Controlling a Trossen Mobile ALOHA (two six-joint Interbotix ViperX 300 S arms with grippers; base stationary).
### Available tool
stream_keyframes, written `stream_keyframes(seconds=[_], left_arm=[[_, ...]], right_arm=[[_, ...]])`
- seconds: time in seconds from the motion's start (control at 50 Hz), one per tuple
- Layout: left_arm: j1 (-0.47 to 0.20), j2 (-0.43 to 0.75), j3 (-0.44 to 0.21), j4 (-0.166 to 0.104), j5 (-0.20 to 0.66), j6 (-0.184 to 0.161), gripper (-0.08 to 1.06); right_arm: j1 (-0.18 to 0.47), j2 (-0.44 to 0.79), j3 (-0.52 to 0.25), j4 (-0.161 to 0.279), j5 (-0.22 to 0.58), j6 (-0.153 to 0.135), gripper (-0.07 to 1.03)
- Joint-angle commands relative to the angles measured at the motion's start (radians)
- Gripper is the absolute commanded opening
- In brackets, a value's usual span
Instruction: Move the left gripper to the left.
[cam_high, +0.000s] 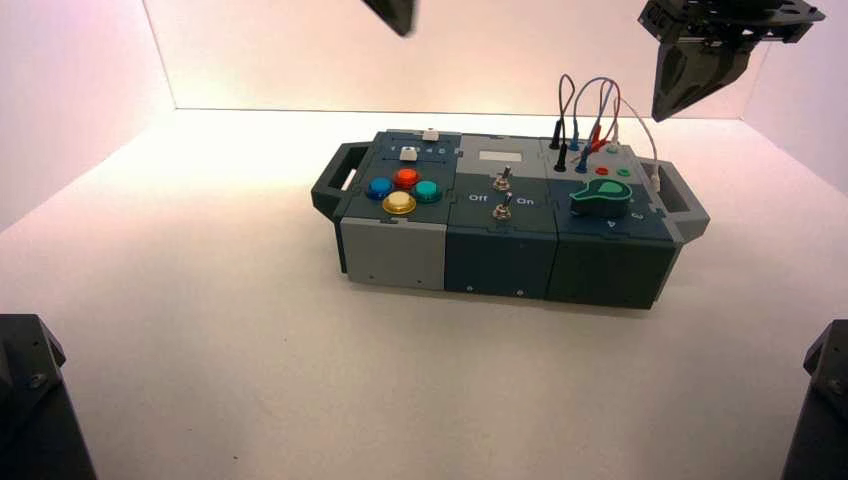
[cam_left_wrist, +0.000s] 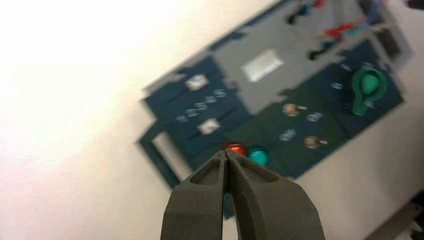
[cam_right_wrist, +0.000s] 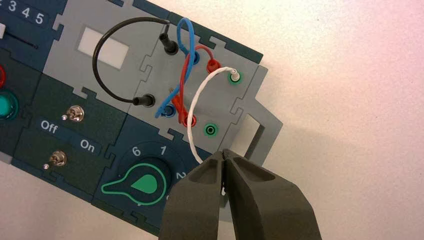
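Note:
My left gripper (cam_high: 395, 15) is a black wedge-shaped claw at the top edge of the high view, high above and behind the box's left half (cam_high: 400, 250). In the left wrist view its jaws (cam_left_wrist: 226, 154) are shut and empty, with the red button (cam_left_wrist: 234, 147) and teal button (cam_left_wrist: 258, 156) far below the tips. My right gripper (cam_high: 688, 85), under a wide flat bracket, hangs above the box's right end. In the right wrist view it (cam_right_wrist: 223, 154) is shut, with the white wire (cam_right_wrist: 197, 107) passing beneath it.
The box carries blue (cam_high: 379, 187), red (cam_high: 405, 177), teal (cam_high: 427, 190) and yellow (cam_high: 399, 203) buttons, two toggle switches (cam_high: 503, 195) lettered Off and On, a green knob (cam_high: 603, 203) and plugged wires (cam_high: 590, 110). Black arm bases sit at the front corners (cam_high: 30, 400) (cam_high: 825, 400).

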Motion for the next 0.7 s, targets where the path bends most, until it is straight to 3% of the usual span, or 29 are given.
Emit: stream_keyframes(seconds=[0.02, 0.3, 0.7], left_arm=[[0.063, -0.044, -0.011, 0.000, 0.011, 0.012, -0.03], [0.241, -0.063, -0.020, 0.000, 0.094, 0.074, -0.03], [0.472, -0.078, -0.026, -0.009, 0.164, 0.218, -0.03]], right_arm=[[0.002, -0.017, -0.012, 0.002, -0.006, 0.000, -0.02], [0.002, -0.017, -0.011, 0.002, -0.006, 0.000, -0.02], [0.002, -0.017, -0.012, 0.002, -0.006, 0.000, -0.02]])
